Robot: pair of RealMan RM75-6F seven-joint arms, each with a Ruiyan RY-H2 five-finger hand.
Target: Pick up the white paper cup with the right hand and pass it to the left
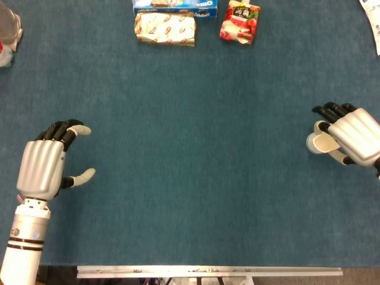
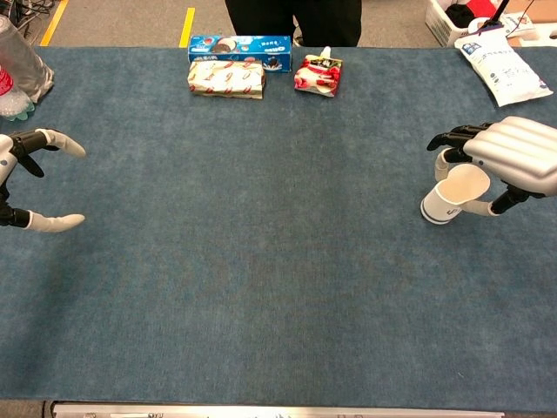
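Parts hidden or cut off

The white paper cup (image 1: 316, 143) is half covered by the right hand (image 1: 351, 137), and the right hand's (image 2: 513, 155) wrist is cut by the frame edge. Only the fingers and palm edge of the left hand (image 2: 35, 181) are seen in the chest view. A person (image 2: 292, 19) is cropped above the legs.

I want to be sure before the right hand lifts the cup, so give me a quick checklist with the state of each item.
1. Right hand closed around the white paper cup: ok, fingers and thumb wrap its rim.
2. Cup upright: not ok, it tilts with its mouth toward the hand.
3. Grip firm enough to lift: cannot tell.
4. Left hand free to receive: ok, fingers apart, holding nothing.
5. Path across the blue table free: ok, snack packs sit at the far edge.
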